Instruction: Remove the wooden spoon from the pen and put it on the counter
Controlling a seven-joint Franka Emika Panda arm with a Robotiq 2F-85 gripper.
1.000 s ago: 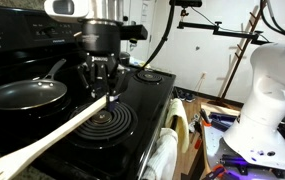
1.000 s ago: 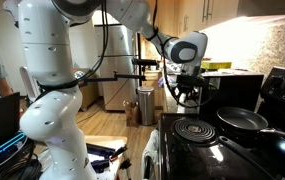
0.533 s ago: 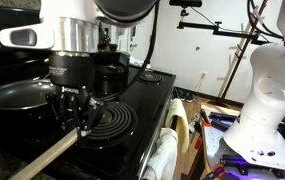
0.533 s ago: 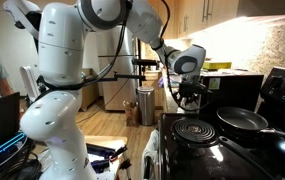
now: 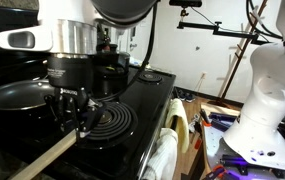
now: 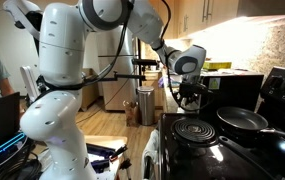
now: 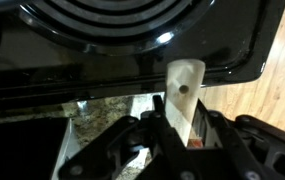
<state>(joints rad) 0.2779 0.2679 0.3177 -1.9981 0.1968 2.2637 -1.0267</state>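
My gripper is shut on the handle end of the pale wooden spoon, which slants down to the lower left over the front of the black stove. In the wrist view the spoon's handle end with its hole sticks out between the jaws. The black frying pan sits empty on the back burner, beside the gripper and apart from it. In an exterior view the gripper hangs over the stove's edge, with the pan further in.
A black spiral coil burner lies just right of the gripper and fills the top of the wrist view. Speckled counter and wooden floor lie past the stove's edge. A white robot base stands nearby.
Since one second ago my gripper has moved left and towards the stove's front with the spoon in it. In the last half second nothing has visibly changed.
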